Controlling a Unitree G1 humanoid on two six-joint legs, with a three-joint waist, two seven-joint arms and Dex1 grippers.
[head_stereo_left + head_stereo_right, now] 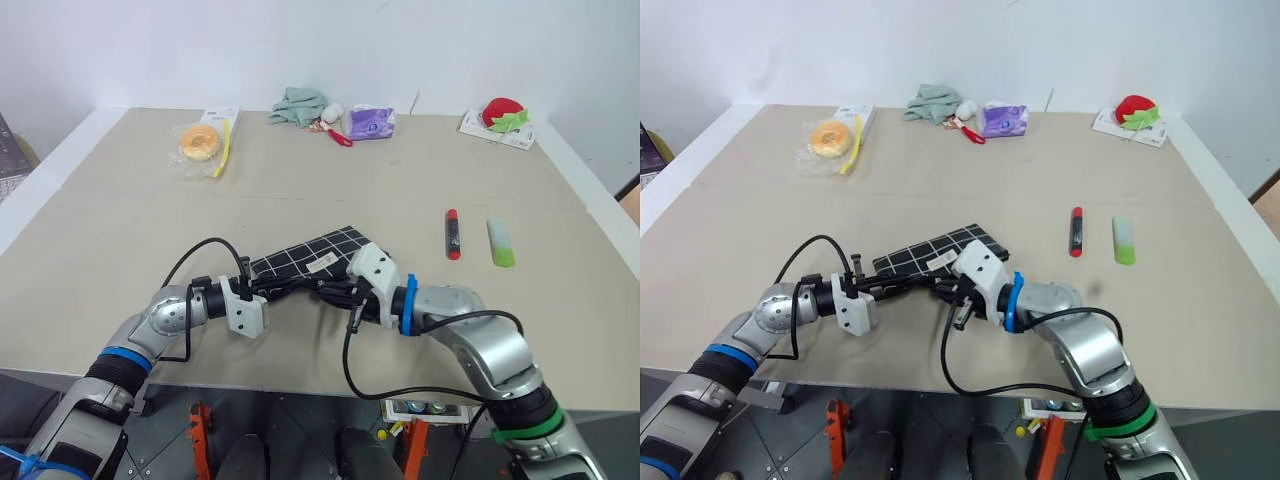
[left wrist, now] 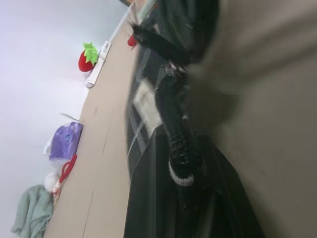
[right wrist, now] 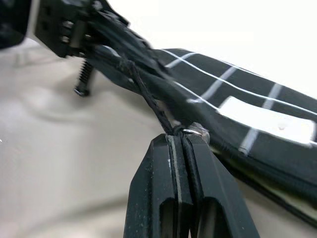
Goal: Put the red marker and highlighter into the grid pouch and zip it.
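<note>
The table (image 1: 100,250) is a wide tan sheet with pale borders on its left and right sides, and its near edge runs just under both arms. On its far left a donut in a clear bag (image 1: 200,143) lies beside a yellow strip and a white card. The middle of the table between that and the arms is bare.

The left gripper (image 1: 262,288) reaches in from the left, near the front edge, its fingers pressed together on the near-left end of the grid pouch (image 1: 310,255). The pouch is a flat black rectangle crossed by white lines, with a small white label (image 1: 322,262); it lies at a slant, its near edge raised between the two grippers and its far corner pointing away. Whether the zipper is open cannot be told, and nothing shows of what is inside.

The right gripper (image 3: 182,144) meets the pouch from the right, its fingers pressed together on the black pull cord (image 3: 148,96) right at the metal zipper ring.

At the far edge lie a green cloth (image 1: 298,106), a purple packet (image 1: 370,123) and a red plush strawberry (image 1: 500,113).

To the right, well apart from the pouch, the red marker (image 1: 452,234) and the highlighter (image 1: 500,243) lie side by side on bare table, both pointing away, the marker red with a black middle, the highlighter pale mint with a lime near end.
</note>
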